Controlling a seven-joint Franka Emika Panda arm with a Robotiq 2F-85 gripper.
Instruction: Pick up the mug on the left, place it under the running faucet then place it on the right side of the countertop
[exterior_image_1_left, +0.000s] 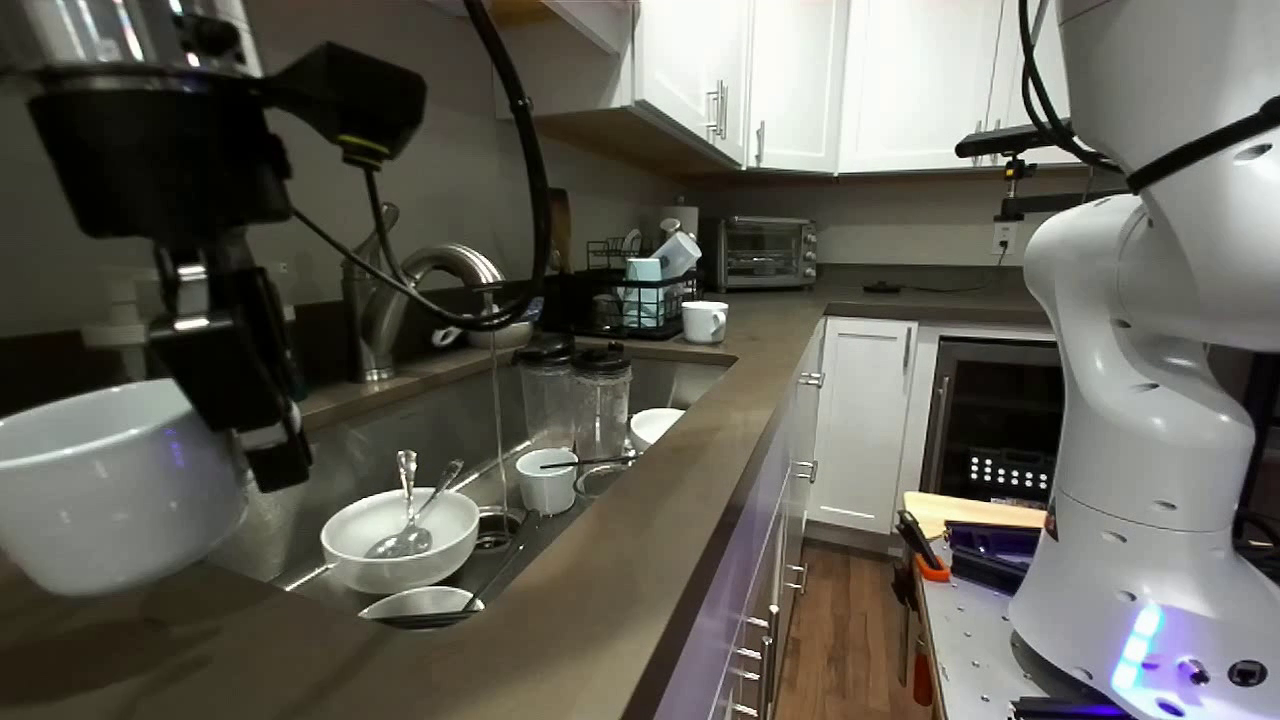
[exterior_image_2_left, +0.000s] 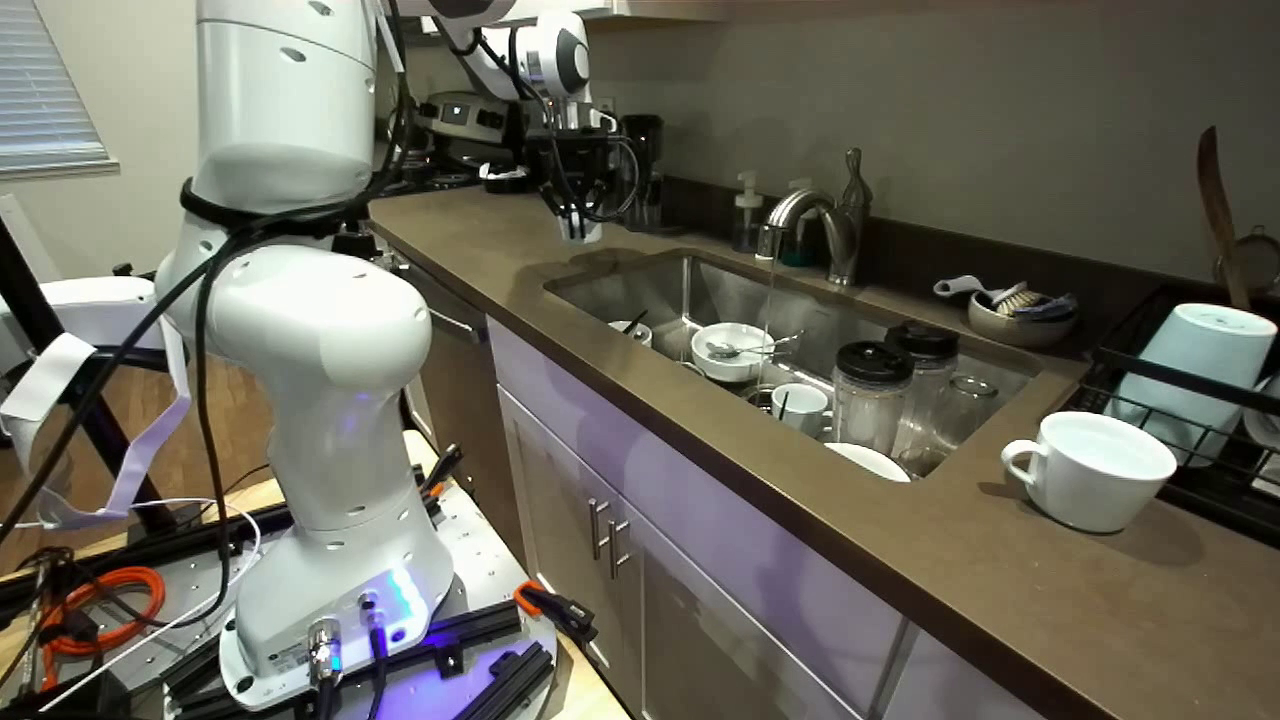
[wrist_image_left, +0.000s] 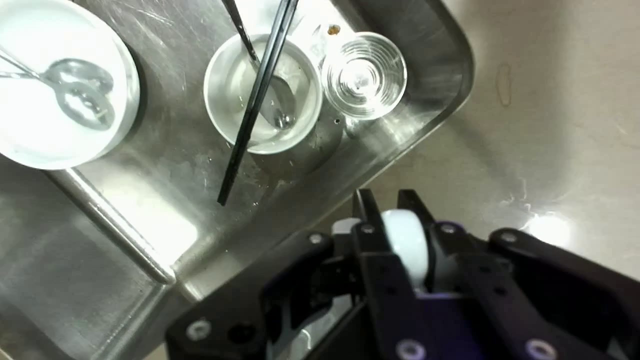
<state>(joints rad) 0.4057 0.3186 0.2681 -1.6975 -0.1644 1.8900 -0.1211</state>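
The fingers (wrist_image_left: 369, 214) pinch the handle (wrist_image_left: 406, 240) of the white mug (exterior_image_1_left: 110, 500) and hold it up in the air over the brown surface (exterior_image_1_left: 600, 600), near the steel sink (wrist_image_left: 182, 150). Thin water (exterior_image_1_left: 497, 400) runs from the silver faucet (exterior_image_2_left: 800, 203) into the sink, well apart from the mug. In the sink sits a white bowl (exterior_image_1_left: 400, 575) with spoons (exterior_image_1_left: 405, 542). Another white mug (exterior_image_2_left: 1095, 475) rests on the surface beside a black rack (exterior_image_2_left: 1190, 381)

The location is a kitchen; the countertop (exterior_image_2_left: 1000, 570) surrounds a steel sink (exterior_image_2_left: 730, 295) containing dishes (exterior_image_1_left: 400, 573); the faucet (exterior_image_2_left: 843, 245) discharges water into the sink; white cabinets (exterior_image_1_left: 795, 90) are wall-mounted above a toaster oven (exterior_image_1_left: 765, 252).
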